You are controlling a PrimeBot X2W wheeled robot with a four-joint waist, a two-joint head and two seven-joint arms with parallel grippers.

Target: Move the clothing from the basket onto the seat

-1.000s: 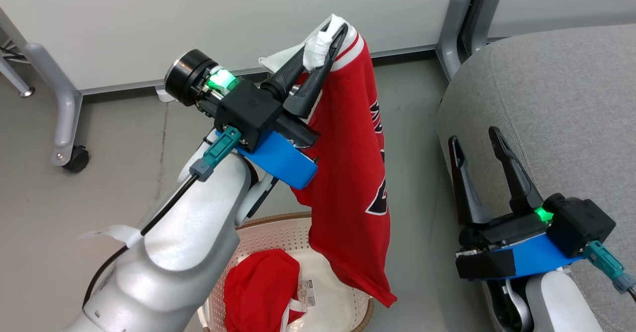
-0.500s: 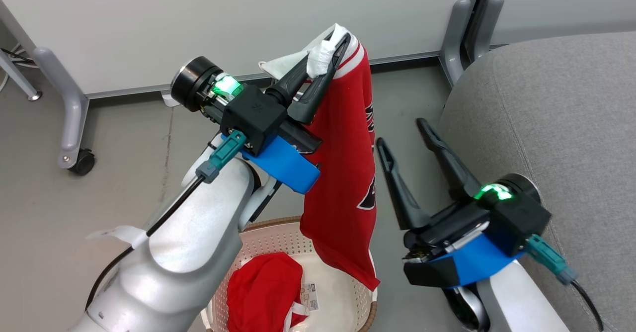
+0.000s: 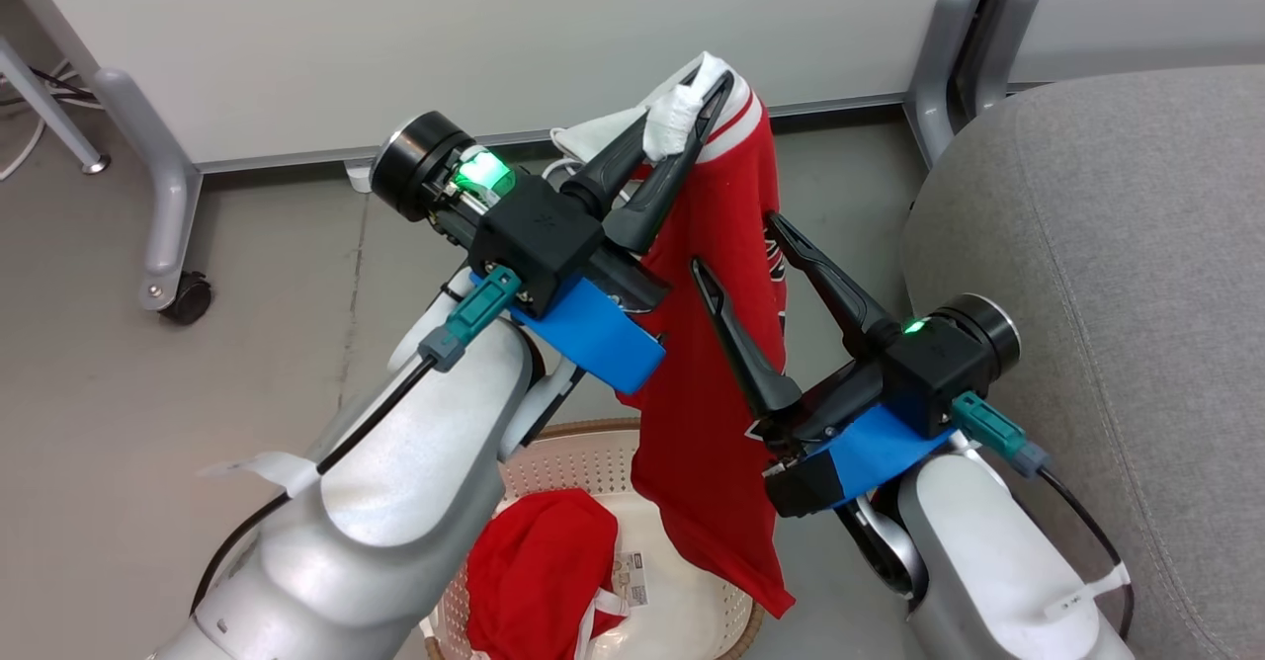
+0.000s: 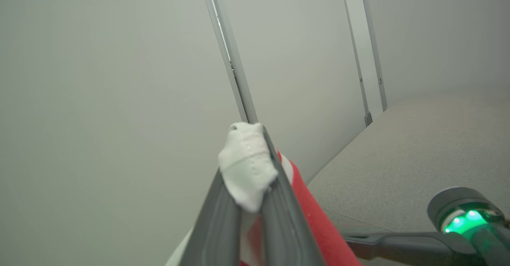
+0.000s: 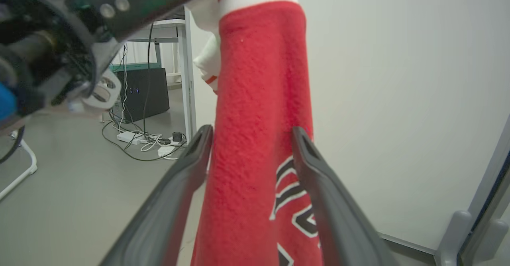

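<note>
Grey floor (image 3: 277, 364) is stretching below me. I am pinching the jersey (image 3: 692, 443) by its white trim in my left gripper (image 3: 707, 82), dangling it over the basket (image 3: 578, 467), where the smaller piece (image 3: 539, 571) is lying. My right gripper (image 3: 736, 242) is gaping wide, one finger either side of the jersey. The seat (image 3: 1117, 245) is sitting at my right.

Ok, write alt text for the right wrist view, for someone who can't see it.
A red jersey with white striped trim hangs down between the right gripper's two open dark fingers. Behind it are a pale wall, grey floor and, at left, tangled cables beside a white table leg.
</note>
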